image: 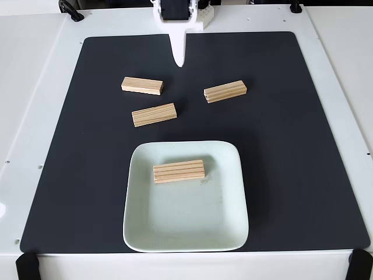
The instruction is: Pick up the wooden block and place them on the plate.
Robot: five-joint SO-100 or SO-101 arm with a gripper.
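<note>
Blocks number four on my fixed view: one wooden block (179, 171) lies flat in the upper half of the plate (185, 230), long side running left to right, and three lie on the black mat (303, 151) above it. Of those three, one (141, 86) sits upper left, one (154, 114) just below it and slightly to the right, tilted a little, and one (225, 91) off to the right, well apart from the other two. I count a single mint-green plate, near the mat's lower edge, on the black surface. The jaws (179, 58) hang at the top centre, pointing down over bare mat, holding nothing; from here they read as one white tip, so I cannot tell how far they are parted
</note>
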